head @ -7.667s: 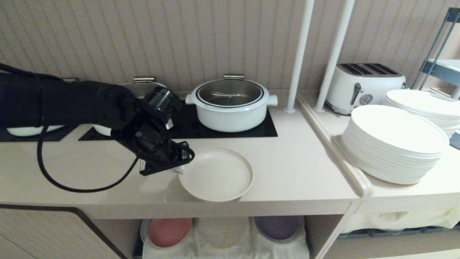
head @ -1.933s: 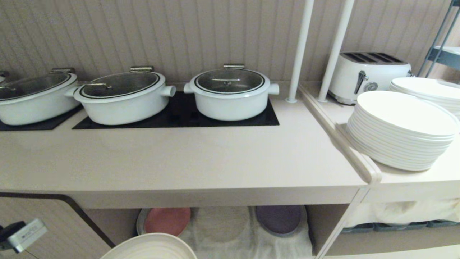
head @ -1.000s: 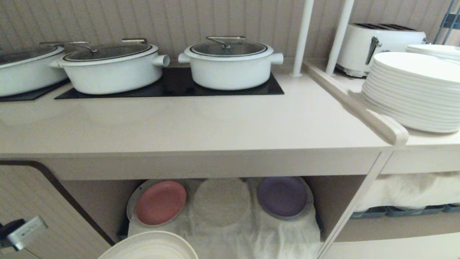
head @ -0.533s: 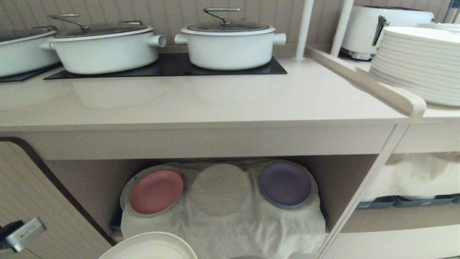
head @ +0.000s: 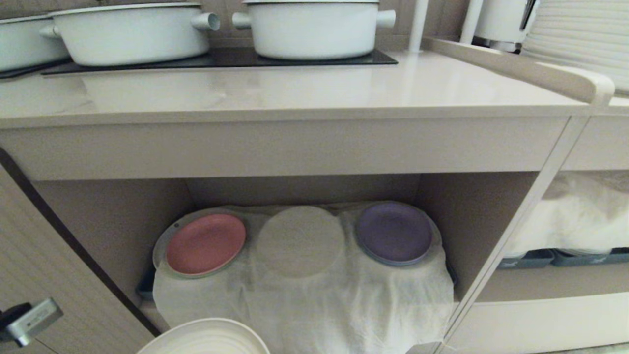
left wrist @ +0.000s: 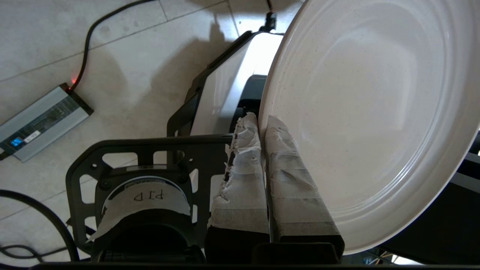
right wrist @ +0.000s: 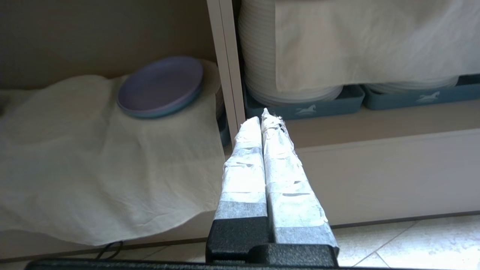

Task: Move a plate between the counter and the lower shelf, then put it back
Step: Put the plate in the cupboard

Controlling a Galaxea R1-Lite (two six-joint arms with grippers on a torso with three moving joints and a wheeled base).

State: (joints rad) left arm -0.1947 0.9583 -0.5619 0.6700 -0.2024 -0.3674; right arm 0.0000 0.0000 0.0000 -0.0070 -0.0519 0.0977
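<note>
1. below the bottom edge of the head view, the left claw (left wrist: 262,123) grips the small round cream-beige plate (head: 206,338), its tape-wrapped fingers (left wrist: 243,180) pressed together on the rim, one on each face.
2. the plate shows as an arc at the bottom edge of the head view, low in front of the lower shelf (head: 123,216) and apart from it; in the left wrist view it hangs above pale floor tiles (left wrist: 131,67) where a grey power brick (left wrist: 41,122) lies.
3. above runs the long smooth beige worktop (head: 295,93) with its thick front edge; white lidded pots (head: 314,27) stand on the inset black glass hob panel (head: 221,59).
4. the lower shelf, a wide beige-walled cubby, has a wrinkled white cloth (head: 304,300) draped over its floor and front.
5. on the cloth a small pink plate (head: 206,243) lies at the left, a round cloth-covered bump (head: 300,240) in the middle, and a small purple plate (head: 393,232) at the right.
6. right of the divider, the neighbouring recess holds dark grey trays (head: 528,258) under another white cloth.
7. the right claw (right wrist: 264,118) has its taped fingers together, holding nothing, low in front of the divider between the two recesses.
</note>
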